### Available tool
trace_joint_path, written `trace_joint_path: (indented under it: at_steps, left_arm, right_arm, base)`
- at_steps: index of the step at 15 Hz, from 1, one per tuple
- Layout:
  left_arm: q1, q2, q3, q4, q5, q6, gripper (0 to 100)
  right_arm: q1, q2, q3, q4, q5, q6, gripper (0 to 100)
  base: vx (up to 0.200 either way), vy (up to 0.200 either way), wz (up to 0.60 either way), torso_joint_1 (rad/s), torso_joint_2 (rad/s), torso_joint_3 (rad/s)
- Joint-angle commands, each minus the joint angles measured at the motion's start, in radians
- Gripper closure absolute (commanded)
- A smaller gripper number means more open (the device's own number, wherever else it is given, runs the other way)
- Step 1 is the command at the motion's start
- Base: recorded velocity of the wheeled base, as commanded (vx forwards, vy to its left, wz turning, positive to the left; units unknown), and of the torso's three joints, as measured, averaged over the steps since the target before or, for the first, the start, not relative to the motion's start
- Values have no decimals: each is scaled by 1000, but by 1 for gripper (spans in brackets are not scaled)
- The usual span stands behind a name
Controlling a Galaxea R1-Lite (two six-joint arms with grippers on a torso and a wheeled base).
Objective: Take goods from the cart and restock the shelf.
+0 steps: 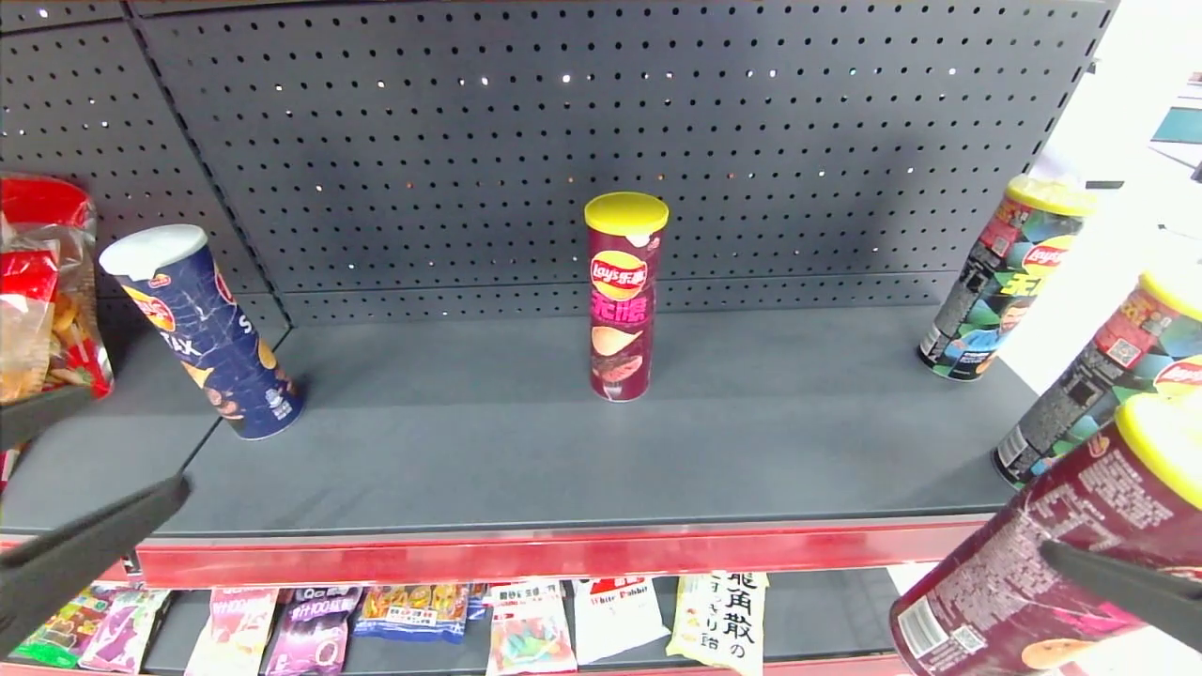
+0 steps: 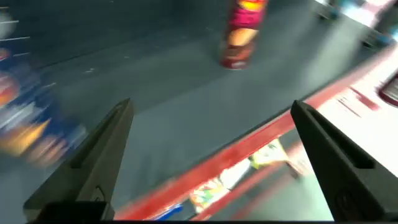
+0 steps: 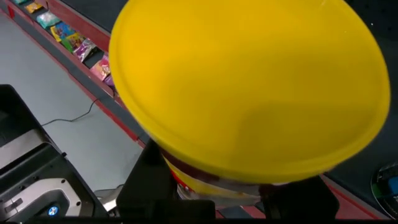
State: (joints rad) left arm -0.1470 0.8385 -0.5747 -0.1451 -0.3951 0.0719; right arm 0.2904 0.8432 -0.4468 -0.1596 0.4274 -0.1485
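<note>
Right gripper point(image 3: 224, 202) at lower right of the head view, black fingers clamped on a maroon can point(image 1: 1033, 554): cardboard-look cylinder with a smooth yellow plastic lid point(image 3: 249, 87), leaning, in front of and below the shelf's red rail point(image 1: 563, 554). Left gripper point(image 2: 208, 118) at lower left, flat matte black fingers spread wide, nothing between them. Shelf deck point(image 1: 526, 451) is matte grey, with a perforated dark pegboard back point(image 1: 563, 122) and a glossy rail. On the deck: second maroon can point(image 1: 624, 300) upright at centre with a yellow lid; blue can point(image 1: 202, 329) with a white lid at left; black-teal can point(image 1: 1005, 282) at right, another black can point(image 1: 1089, 385) nearer the right edge. Crinkly snack bags point(image 1: 38, 282) at far left. Flat glossy packets point(image 1: 526, 624) on the lower shelf along the bottom.
</note>
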Motion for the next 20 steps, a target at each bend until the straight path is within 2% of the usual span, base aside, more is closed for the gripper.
trace_joint_path:
  at_steps: [1, 2, 3, 4, 6, 7, 10, 12, 14, 15, 18, 20]
  left_arm:
    - [-212, 656, -326, -133, -183, 60, 0]
    - [-212, 656, -326, -133, -183, 60, 0]
    - [-263, 807, -468, -133, -258, 68, 0]
    - [-264, 875, -525, -133, -258, 103, 0]
    - [-253, 972, -605, -131, -261, 193, 0]
    - [-246, 1008, -645, -131, -260, 213, 0]
    - [-232, 1070, -726, -131, -258, 216, 0]
    - [-218, 1104, -769, -133, -258, 239, 0]
    - [-210, 1139, -834, -133, -265, 243, 0]
    - [-212, 1151, -863, -133, -277, 239, 0]
    - [-217, 1171, -901, -128, -380, 233, 0]
    - [-217, 1194, -912, -129, -409, 233, 0]
  right_arm:
    - [-1, 27, -27, 2, -3, 14, 100]
    - [-1, 27, -27, 2, -3, 14, 100]
    - [-2, 28, -46, 2, -3, 21, 100]
    - [-4, 30, -49, 0, -3, 23, 100]
    - [-4, 28, -58, 2, -4, 38, 100]
    - [-4, 27, -61, 0, -4, 43, 100]
    - [-4, 25, -64, 0, -6, 44, 100]
    - [-5, 22, -62, 2, -6, 44, 100]
    - [-4, 19, -62, 2, -6, 44, 100]
    - [-4, 19, -64, 2, -6, 44, 100]
    - [-4, 16, -66, 2, -15, 44, 100]
    - [-4, 14, -66, 2, -15, 44, 100]
  base:
    - [0, 0, 0, 0, 0, 0]
    - [0, 0, 0, 0, 0, 0]
    - [0, 0, 0, 0, 0, 0]
    - [0, 0, 0, 0, 0, 0]
    - [0, 0, 0, 0, 0, 0]
    - [0, 0, 0, 0, 0, 0]
    - [0, 0, 0, 0, 0, 0]
    - [0, 0, 0, 0, 0, 0]
    - [0, 0, 0, 0, 0, 0]
    - [0, 0, 0, 0, 0, 0]
    - [0, 0, 0, 0, 0, 0]
    - [0, 0, 0, 0, 0, 0]
